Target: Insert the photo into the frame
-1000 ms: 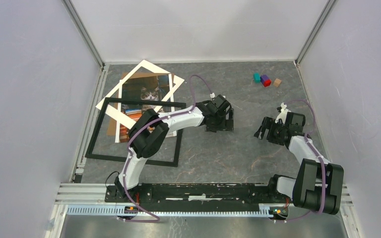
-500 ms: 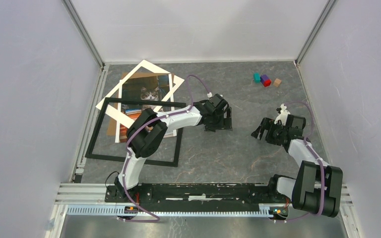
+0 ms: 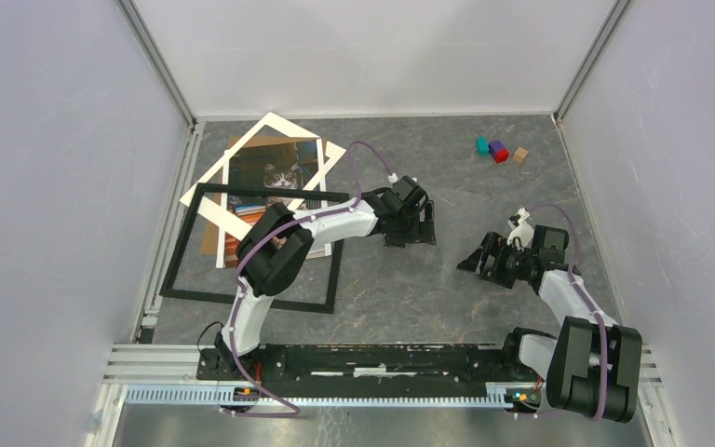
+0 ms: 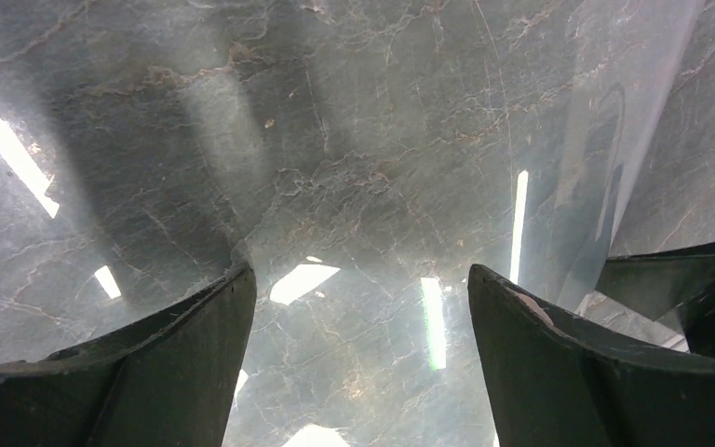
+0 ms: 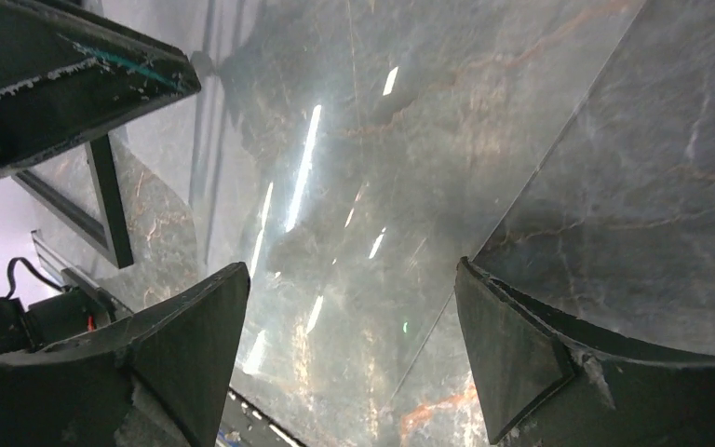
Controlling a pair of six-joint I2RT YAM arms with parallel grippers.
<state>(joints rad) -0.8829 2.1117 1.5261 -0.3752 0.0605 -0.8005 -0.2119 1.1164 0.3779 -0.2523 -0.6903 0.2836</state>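
Note:
The photo [image 3: 279,175], a cat print, lies at the back left on a brown backing board [image 3: 251,142] under a tilted white mat [image 3: 226,156]. The black frame [image 3: 179,244] lies flat in front of them, overlapping their near part, and my left arm crosses it. The left gripper [image 3: 412,237] stands open mid-table, pointing down at a clear sheet [image 4: 382,186], nothing between its fingers [image 4: 358,279]. To its right, the right gripper [image 3: 477,268] is also open and empty, low over that sheet's edge [image 5: 352,270]. A frame bar [image 5: 112,200] shows in the right wrist view.
Four small blocks, teal [image 3: 481,144], blue, red [image 3: 498,151] and tan [image 3: 520,155], sit at the back right. The clear sheet [image 5: 354,140] lies flat on the dark marbled table between the grippers. Walls close in the left, right and back sides.
The right gripper has swung left and toward the near edge. The left gripper has shifted only slightly. Both stayed open.

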